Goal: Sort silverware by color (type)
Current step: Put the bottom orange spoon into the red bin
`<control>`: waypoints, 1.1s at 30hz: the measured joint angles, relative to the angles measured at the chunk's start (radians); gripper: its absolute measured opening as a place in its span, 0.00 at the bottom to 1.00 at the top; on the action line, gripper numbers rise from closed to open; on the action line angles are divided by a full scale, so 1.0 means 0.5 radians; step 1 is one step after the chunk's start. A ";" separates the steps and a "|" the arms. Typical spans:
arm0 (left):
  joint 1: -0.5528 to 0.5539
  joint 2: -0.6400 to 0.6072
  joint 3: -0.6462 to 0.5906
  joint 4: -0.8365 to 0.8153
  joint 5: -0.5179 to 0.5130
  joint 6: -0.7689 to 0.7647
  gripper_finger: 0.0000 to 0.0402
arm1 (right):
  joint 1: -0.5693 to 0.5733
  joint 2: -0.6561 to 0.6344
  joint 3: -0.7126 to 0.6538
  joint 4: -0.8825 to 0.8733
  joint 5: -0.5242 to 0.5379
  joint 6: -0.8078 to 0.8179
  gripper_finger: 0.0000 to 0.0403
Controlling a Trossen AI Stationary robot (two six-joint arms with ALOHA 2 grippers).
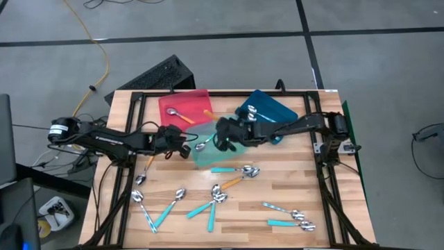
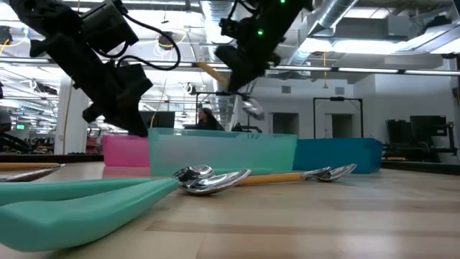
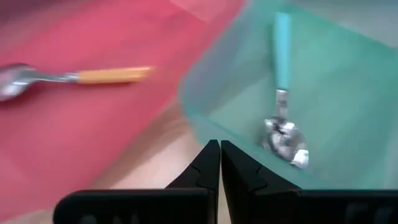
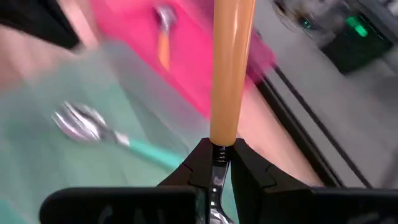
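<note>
Red tray [image 1: 182,103] is taking orange handles; teal tray [image 1: 211,154] is taking teal ones. Right gripper [image 4: 222,163] is clamping an orange-handled spoon [image 4: 231,68] by its neck above the trays, likely bound for red. Left gripper [image 3: 220,163] is hanging shut and empty at the teal tray's edge. Loose spoons [image 1: 229,186] are waiting on the table [image 1: 277,187].

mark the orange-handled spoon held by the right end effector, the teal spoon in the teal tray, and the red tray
Orange-handled metal spoon [image 4: 231,68], right wrist view, mid-handle.
Teal-handled metal spoon [image 3: 282,46], left wrist view, handle.
Red plastic tray [image 1: 189,101], high view, bare floor.
</note>
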 joint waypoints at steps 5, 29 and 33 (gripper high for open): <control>0.001 -0.156 0.055 -0.192 -0.122 -0.002 0.00 | -0.046 0.001 -0.039 0.446 -0.291 -0.184 0.15; 0.168 -0.638 0.055 -1.371 -0.738 -0.565 0.00 | -0.601 0.199 -0.037 0.801 -0.640 -0.285 0.15; 0.177 -0.595 0.055 -1.360 -0.765 -0.566 0.00 | -0.693 0.252 0.006 0.962 -0.771 -0.195 0.15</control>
